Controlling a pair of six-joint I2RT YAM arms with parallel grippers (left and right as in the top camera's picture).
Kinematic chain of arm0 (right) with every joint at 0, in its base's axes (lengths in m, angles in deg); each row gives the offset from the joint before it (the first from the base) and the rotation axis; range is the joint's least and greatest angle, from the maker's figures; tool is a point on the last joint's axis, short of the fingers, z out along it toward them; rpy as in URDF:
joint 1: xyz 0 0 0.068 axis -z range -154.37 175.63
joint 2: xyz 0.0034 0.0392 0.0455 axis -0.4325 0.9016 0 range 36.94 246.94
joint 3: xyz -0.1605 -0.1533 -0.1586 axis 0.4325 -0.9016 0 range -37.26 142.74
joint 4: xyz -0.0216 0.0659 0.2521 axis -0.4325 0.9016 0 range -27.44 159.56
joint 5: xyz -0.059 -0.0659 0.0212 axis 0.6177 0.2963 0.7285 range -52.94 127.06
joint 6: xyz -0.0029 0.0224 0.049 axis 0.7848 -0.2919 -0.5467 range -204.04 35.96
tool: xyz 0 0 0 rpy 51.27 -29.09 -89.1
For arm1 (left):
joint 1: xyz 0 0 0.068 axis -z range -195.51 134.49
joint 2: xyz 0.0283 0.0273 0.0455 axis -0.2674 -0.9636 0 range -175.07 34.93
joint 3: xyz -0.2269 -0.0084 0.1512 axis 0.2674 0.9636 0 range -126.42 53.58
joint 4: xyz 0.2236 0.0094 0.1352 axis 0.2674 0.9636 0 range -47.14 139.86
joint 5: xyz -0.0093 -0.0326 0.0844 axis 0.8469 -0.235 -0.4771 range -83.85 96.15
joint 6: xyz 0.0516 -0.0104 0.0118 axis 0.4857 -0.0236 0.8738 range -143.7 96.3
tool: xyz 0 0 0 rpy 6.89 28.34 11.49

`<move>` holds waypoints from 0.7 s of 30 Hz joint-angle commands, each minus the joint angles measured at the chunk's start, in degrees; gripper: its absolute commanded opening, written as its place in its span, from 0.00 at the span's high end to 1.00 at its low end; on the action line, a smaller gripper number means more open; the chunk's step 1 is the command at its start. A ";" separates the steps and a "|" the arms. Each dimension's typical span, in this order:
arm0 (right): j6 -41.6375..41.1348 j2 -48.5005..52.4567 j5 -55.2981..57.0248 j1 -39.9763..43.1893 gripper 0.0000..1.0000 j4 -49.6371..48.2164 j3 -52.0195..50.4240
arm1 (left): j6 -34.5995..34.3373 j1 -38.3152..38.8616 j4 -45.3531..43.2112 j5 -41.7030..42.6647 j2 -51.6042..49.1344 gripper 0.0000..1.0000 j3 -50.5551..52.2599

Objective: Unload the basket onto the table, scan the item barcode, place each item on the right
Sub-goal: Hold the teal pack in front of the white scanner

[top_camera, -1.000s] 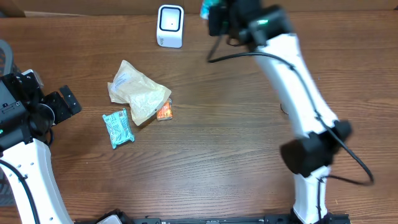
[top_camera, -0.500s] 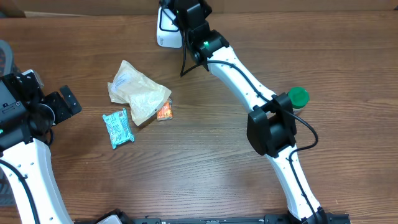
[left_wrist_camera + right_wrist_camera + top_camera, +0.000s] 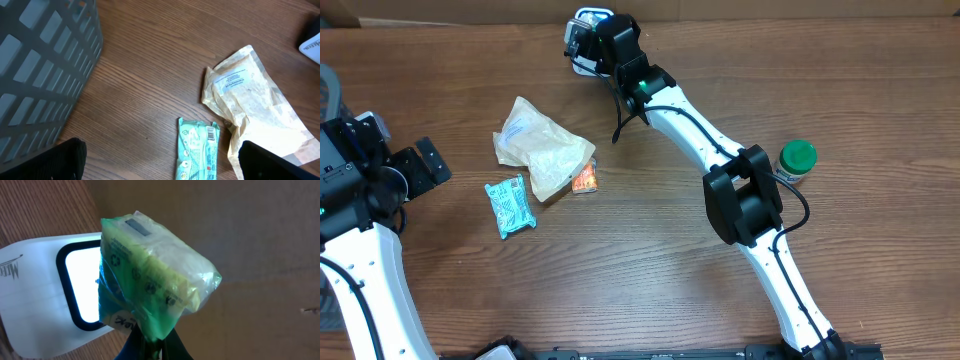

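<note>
Here, right tool [image 3: 150, 342] clenched on green-yellow packet [image 3: 150, 275] — crinkly, perhaps barcoded — facing scanner [image 3: 45, 300].

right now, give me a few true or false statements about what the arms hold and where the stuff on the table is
1. The right gripper holds a green packet in front of the scanner. True.
2. The left gripper is shut on the teal packet. False: it is open and holds nothing; the teal packet lies on the table.
3. A green-lidded jar stands beside the right arm. True.
4. The tan pouch lies in a basket. False: it lies on the table, next to the teal packet.
</note>
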 commanded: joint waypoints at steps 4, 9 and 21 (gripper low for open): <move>0.87 -0.55 6.10 -0.55 0.96 -0.17 0.20 | 1.51 -0.17 -0.20 0.46 0.09 0.00 -0.68; -5.31 -3.72 14.03 -1.05 0.96 1.51 0.20 | 1.51 -0.17 -0.20 0.46 0.09 0.00 -0.68; -51.12 -25.55 5.09 -0.48 0.96 39.56 0.22 | 1.51 -0.17 -0.20 0.46 0.09 0.00 -0.68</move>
